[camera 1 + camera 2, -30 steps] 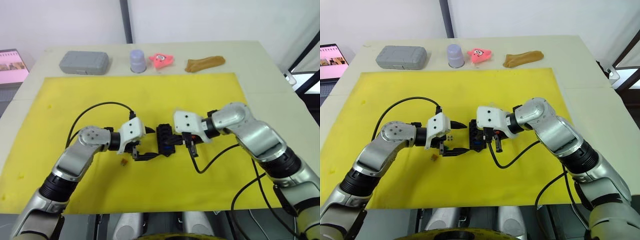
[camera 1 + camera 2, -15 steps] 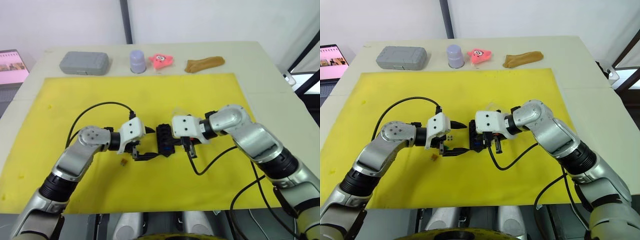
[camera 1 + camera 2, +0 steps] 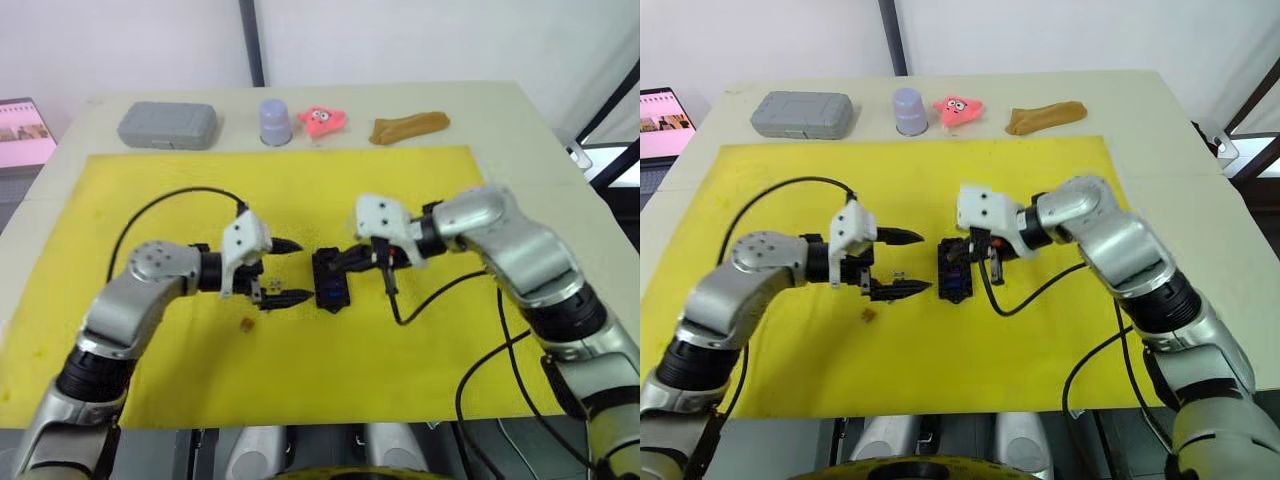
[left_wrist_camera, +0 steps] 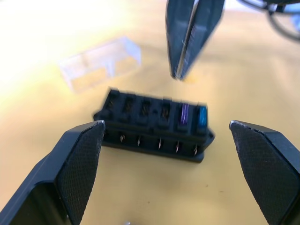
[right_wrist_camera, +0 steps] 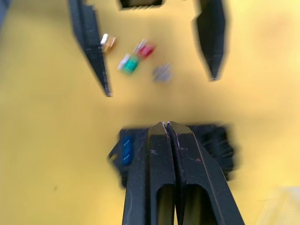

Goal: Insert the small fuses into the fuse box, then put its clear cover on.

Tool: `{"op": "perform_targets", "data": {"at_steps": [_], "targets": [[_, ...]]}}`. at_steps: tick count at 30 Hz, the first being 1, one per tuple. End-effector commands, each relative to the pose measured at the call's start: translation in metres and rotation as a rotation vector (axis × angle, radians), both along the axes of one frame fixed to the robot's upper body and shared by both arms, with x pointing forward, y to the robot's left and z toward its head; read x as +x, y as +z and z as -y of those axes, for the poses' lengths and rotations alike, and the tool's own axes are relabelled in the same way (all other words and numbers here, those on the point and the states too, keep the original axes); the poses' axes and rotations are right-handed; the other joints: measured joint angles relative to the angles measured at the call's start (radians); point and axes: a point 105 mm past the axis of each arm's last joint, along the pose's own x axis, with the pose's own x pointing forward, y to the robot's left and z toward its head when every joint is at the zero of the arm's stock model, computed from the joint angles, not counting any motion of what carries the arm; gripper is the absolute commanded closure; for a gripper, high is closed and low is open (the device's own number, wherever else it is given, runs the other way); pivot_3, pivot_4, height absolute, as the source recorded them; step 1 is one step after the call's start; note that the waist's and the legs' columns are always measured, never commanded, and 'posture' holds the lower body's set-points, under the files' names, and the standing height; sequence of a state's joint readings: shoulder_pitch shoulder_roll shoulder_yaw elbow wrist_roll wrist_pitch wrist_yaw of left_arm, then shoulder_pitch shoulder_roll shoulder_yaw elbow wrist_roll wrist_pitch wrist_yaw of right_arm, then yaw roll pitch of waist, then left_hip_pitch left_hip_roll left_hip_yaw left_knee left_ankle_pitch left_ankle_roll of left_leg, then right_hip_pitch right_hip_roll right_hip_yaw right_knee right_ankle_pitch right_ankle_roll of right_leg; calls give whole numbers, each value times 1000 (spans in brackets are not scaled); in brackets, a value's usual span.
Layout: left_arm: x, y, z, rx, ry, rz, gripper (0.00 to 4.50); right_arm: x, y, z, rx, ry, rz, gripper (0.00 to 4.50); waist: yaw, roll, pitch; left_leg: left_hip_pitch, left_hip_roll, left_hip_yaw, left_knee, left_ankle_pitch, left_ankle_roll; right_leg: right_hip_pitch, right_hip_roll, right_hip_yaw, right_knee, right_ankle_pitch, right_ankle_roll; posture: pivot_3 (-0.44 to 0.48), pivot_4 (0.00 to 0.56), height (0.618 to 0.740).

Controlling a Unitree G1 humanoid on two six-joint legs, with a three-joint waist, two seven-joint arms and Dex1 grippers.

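Observation:
The black fuse box [image 4: 154,129] lies on the yellow mat [image 3: 150,200] between my two grippers, with a purple fuse [image 4: 184,112] and a teal fuse [image 4: 201,115] seated at one end. My left gripper [image 3: 298,270] is open just left of it, touching nothing. Between its fingers, several loose small fuses lie on the mat: yellow [image 5: 108,42], red [image 5: 146,48], green [image 5: 129,63] and grey [image 5: 161,72]. My right gripper [image 5: 167,124] is shut with nothing in it, tips just over the box. The clear cover [image 4: 99,62] lies beyond the box.
A small orange bit [image 3: 246,323] lies on the mat below my left gripper. Along the table's far edge stand a grey case [image 3: 168,124], a lavender cup [image 3: 276,121], a pink toy [image 3: 323,119] and a brown object [image 3: 410,126]. Black cables trail from both wrists.
My left gripper has risen beside the fuse box. My right gripper has drawn up slightly. The box has stayed in place.

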State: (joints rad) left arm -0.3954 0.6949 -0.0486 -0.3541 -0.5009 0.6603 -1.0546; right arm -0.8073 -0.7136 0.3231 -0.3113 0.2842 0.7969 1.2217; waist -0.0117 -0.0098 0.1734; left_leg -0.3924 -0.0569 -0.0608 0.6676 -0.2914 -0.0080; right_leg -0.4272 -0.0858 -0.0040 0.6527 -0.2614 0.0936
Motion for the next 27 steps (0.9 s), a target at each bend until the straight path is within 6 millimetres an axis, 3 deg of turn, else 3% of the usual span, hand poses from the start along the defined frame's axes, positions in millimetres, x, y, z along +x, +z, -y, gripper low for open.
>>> {"op": "perform_targets", "data": {"at_steps": [1, 4, 11, 14, 17, 22, 27], "targets": [[-4, 23, -40, 3, 112, -14, 0, 5, 20, 29, 1, -52, 65, 4441, 0, 0, 0, 0, 0, 0, 0, 0, 0, 0, 0, 0, 0, 0, 0, 0, 150, 731], [-14, 25, -81, 64, 209, -65, 0, 12, 22, 66, -30, -147, 71, 3697, 0, 0, 1, 0, 0, 0, -1, 0, 1, 0, 0, 0, -1, 0, 0, 0, 150, 731], [-39, 22, -168, 169, 461, -146, 0, 23, 19, 154, -104, -390, 69, 235, -1, 2, 1, 0, 0, 1, -2, -1, 1, 0, -1, 0, -2, 0, 0, 0, 150, 731], [-45, 20, -189, 182, 532, -150, 0, 24, 13, 179, -130, -466, 61, 43, 0, 2, 2, 0, 0, 2, -2, -1, 2, 0, -2, 0, -2, 0, 0, 0, 150, 731], [-49, 15, -192, 170, 550, -159, 0, 25, 3, 196, -153, -514, 46, 43, 0, 2, 2, 0, 0, 2, -2, -1, 2, 1, -2, 0, -2, 0, 0, 0, 150, 731], [-45, 5, -171, 129, 497, -163, 0, 34, 12, 177, -102, -484, 103, 43, -2, 4, 3, 0, 1, 2, -2, -1, 2, 1, -2, 0, -2, 0, 0, 0, 150, 731], [-41, -4, -133, -8, 367, -276, 0, 21, 27, 116, -41, -258, 118, 43, -3, 6, 4, 0, 1, 2, -2, -1, 1, 0, -2, 0, -2, 0, 0, 0, 150, 731]]}}
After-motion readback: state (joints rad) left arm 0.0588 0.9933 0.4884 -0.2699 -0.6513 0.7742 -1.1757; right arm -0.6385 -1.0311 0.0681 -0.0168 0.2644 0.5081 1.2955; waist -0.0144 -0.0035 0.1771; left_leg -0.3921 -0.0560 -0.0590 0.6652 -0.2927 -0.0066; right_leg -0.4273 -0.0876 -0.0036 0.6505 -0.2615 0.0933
